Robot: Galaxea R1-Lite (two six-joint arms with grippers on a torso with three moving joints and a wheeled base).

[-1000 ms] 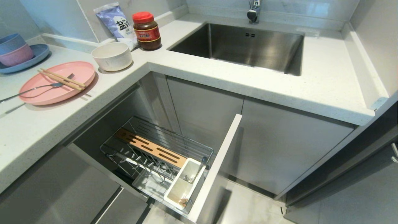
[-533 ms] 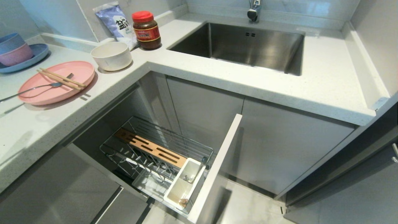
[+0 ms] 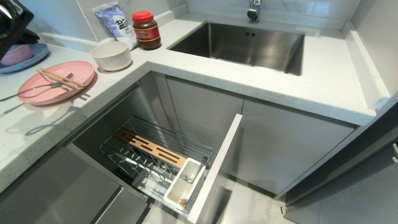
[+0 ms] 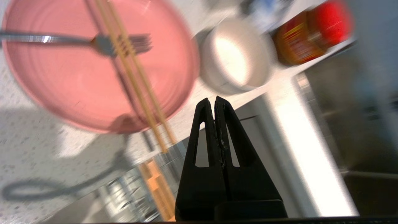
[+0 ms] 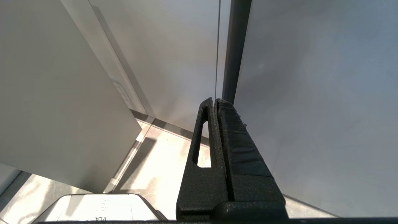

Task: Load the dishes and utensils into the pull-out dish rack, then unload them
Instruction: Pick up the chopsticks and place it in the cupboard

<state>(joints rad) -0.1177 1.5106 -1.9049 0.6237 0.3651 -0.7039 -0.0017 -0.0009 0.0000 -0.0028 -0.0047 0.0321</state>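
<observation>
Left wrist view: left gripper (image 4: 214, 101) jaws pressed together, empty, hanging above desk edge. Just beyond tips, cream bowl (image 4: 236, 54), round, matte, thick-walled, sitting upright for an easy rim grab. Off to one side of tips, flat pink plate (image 4: 93, 65), smooth, shallow rim, carrying chopsticks (image 4: 136, 81), thin pale wood, laid across silver fork (image 4: 77, 39); probably parked together as one staging spot. Under tips, dish rack (image 3: 155, 152) pulled out, chrome wire, wooden slotted strip, white caddy, nothing loaded yet. Red-lidded jar (image 4: 311, 34) farther off. Right gripper (image 5: 214, 102) jaws closed too, empty, parked low by cabinet panels.
</observation>
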